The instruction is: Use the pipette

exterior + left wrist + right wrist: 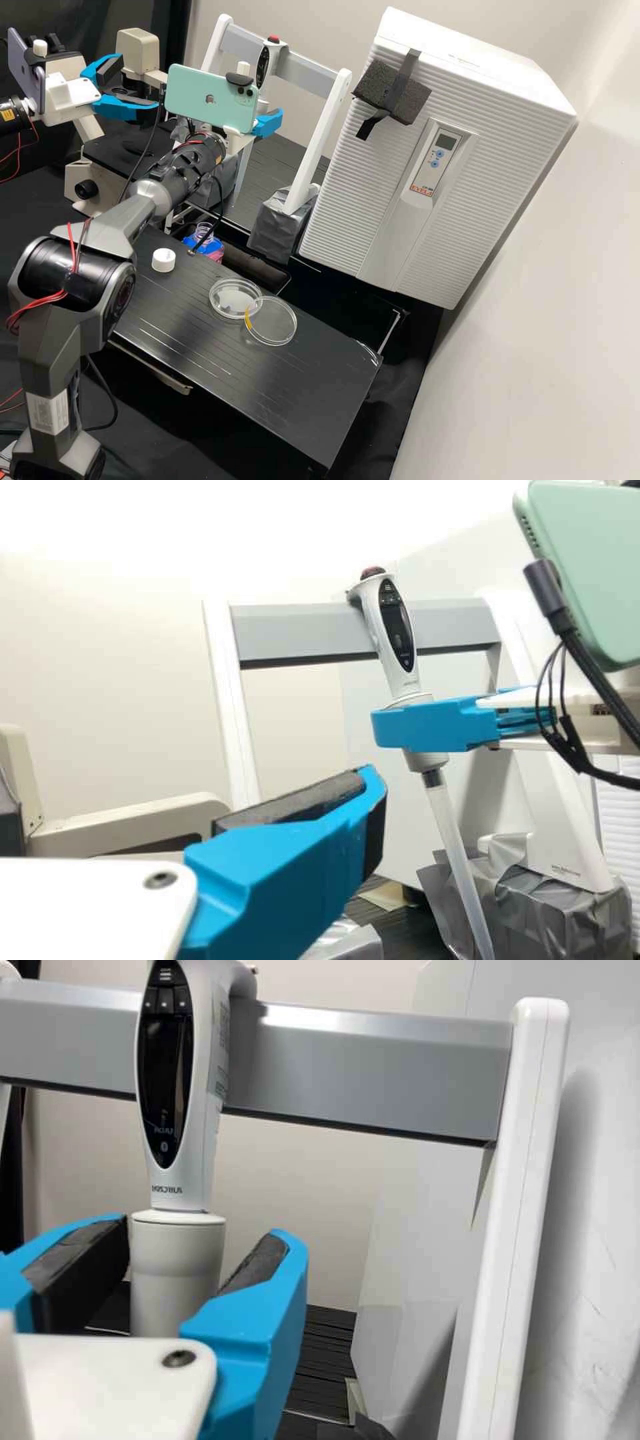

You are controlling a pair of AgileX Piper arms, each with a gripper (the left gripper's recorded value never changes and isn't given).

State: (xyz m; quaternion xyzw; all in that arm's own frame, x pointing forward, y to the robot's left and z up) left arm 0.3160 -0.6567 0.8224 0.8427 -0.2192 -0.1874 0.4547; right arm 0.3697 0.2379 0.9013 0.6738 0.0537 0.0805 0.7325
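Pipette point(180, 1110) hanging upright on the grey crossbar point(380, 1070) of a white stand point(312, 157), right gripper point(190, 1250) closed around its lower barrel, left gripper point(137, 81) nearby, jaws wide apart, holding nothing

Bright, even room light falls from above in the high view. The white cabinet point(427, 153) and the pale wall point(567, 320) beside it glow, while the black table point(280, 387) takes only thin streaks of sheen along its ribs. Small glints sit on the rims of the petri dishes point(253, 310), and deep shadow lies under the cabinet. In the left wrist view the back wall point(120, 560) is washed out almost to white. In the right wrist view the pipette point(180, 1090) is softly lit, and the right hand point(178, 1280) has its inner pads point(250, 1260) in shade.
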